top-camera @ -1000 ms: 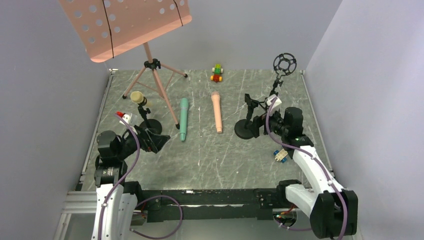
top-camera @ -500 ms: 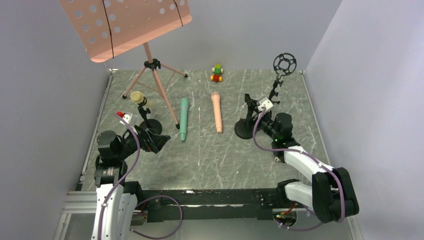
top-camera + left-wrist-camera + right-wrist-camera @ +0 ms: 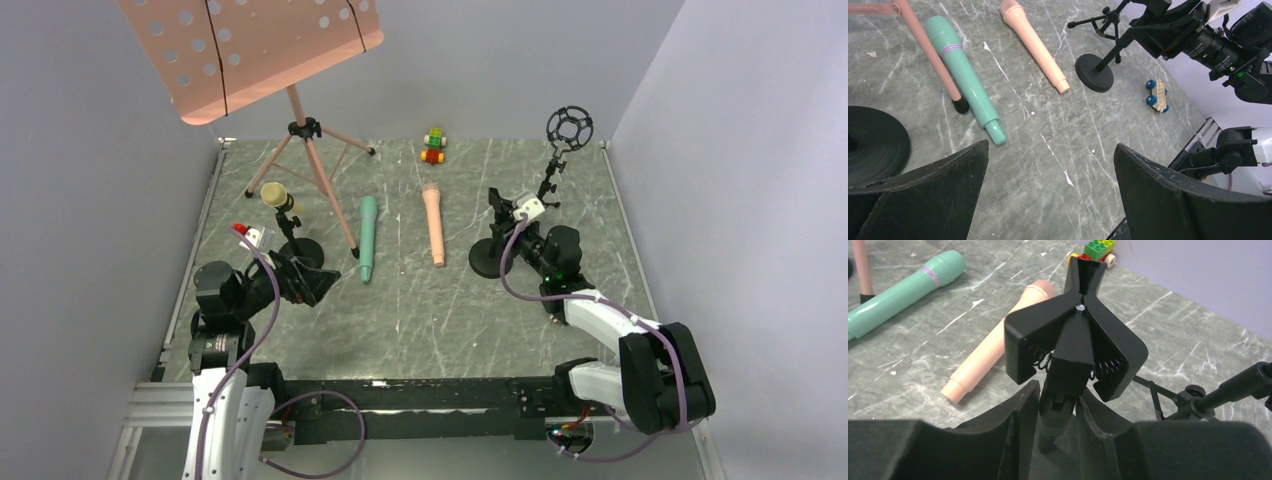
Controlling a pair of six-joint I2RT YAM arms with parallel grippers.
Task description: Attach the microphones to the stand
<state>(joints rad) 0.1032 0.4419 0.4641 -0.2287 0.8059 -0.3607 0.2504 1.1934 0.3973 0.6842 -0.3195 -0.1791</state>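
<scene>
Your left end effector hangs spread and empty, close to the base of the left stand, apparently parked clear. Your right end effector pinches the stem of the clip stand just under its spring clamp, likely to steady it for loading. Beyond, the teal microphone and pink microphone lie flat on the counter, unattached. The yellow microphone appears already mounted on the left stand.

Left tool spread wide; right tool pinched narrow.
</scene>
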